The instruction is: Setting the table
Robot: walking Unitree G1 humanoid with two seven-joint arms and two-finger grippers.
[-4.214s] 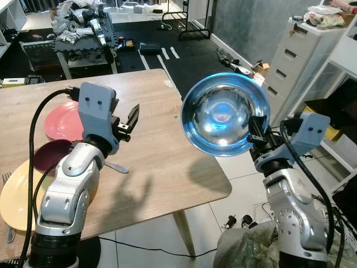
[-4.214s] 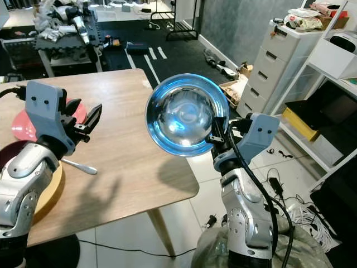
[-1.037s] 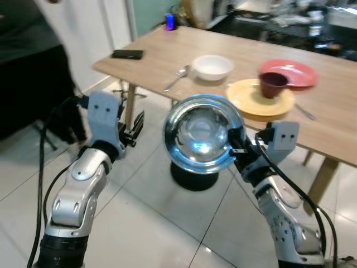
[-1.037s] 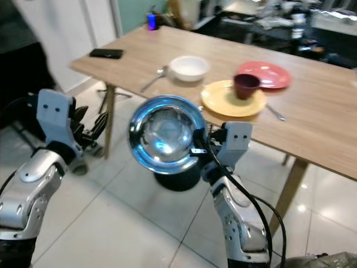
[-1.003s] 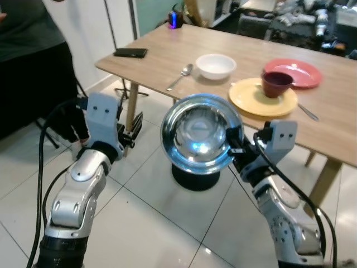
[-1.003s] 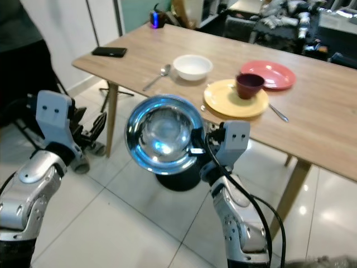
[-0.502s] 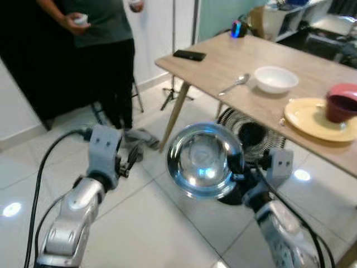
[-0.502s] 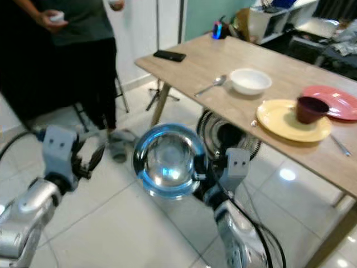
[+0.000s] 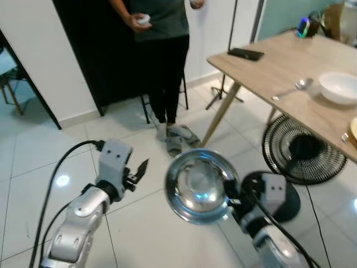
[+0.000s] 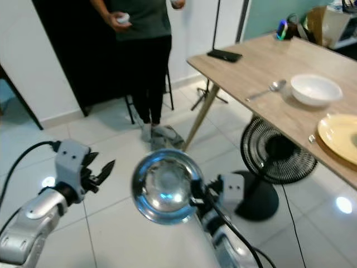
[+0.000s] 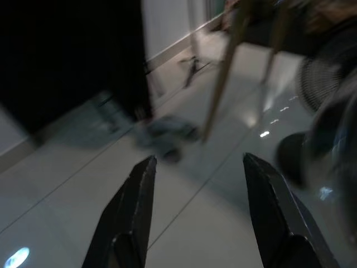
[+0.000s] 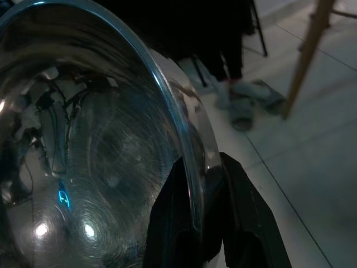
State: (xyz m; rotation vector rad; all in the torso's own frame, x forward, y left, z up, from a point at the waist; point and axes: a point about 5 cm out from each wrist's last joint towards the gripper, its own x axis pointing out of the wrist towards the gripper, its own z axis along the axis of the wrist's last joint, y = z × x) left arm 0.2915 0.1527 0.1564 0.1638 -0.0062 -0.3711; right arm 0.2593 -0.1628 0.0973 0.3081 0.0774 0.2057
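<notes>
The floor (image 9: 33, 151) under me is pale glossy tile with dark grout lines and spots of reflected light. A white wall meets a black panel or curtain at the upper left of my head views. A person (image 9: 162, 50) in a dark top and dark trousers stands before that panel, holding a small white object in one hand. A pair of grey slippers (image 9: 179, 137) lies on the tile by the person's feet.

At the upper right stands a wooden table (image 10: 251, 70). A dark phone (image 10: 221, 54) lies near its corner closest to the person. A spoon (image 10: 268, 88) lies near the front edge, and a white bowl (image 10: 315, 89) sits just beside it further along. A yellow plate (image 10: 340, 137) sits at the right margin of the right eye view. A small device with a blue light (image 10: 283, 28) stands at the far edge. Below the table a black floor fan (image 9: 304, 151) stands on a round base.

My right gripper (image 12: 201, 212) is clamped on the rim of a metal bowl (image 9: 198, 187), one finger on each side of the wall. The bowl hangs in the air above the tile, clear of the table, with its open side tilted toward my head. It is polished steel, round and deep, with a bluish rim and bright reflections inside.

My left gripper (image 11: 198, 212) is raised above the floor with its fingers (image 11: 134, 212) spread apart and nothing between them.
</notes>
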